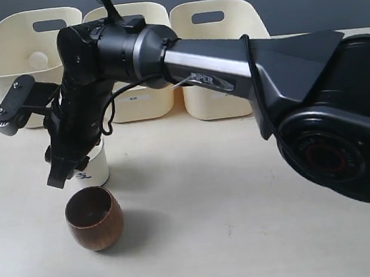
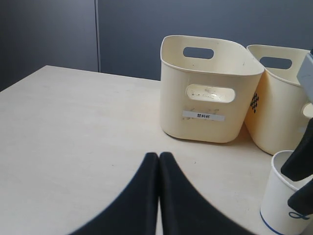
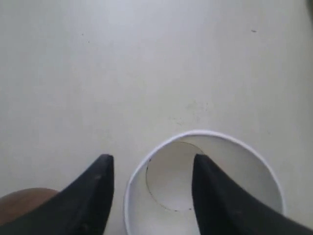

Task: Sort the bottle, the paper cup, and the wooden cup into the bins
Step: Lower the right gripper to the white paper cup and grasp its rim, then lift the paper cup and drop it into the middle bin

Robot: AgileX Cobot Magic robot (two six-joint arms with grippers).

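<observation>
Now | right claw (image 3: 149, 188) spread astride paper cup (image 3: 205, 183) rim (one finger inside) | close gently, avoid crushing | left claw (image 2: 159, 196) pressed together

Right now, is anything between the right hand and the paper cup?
No. The right hand is already at the paper cup, its open fingers straddling the cup's rim, one inside and one outside. The wooden cup stands just beside the paper cup on the table, not between them.
</observation>
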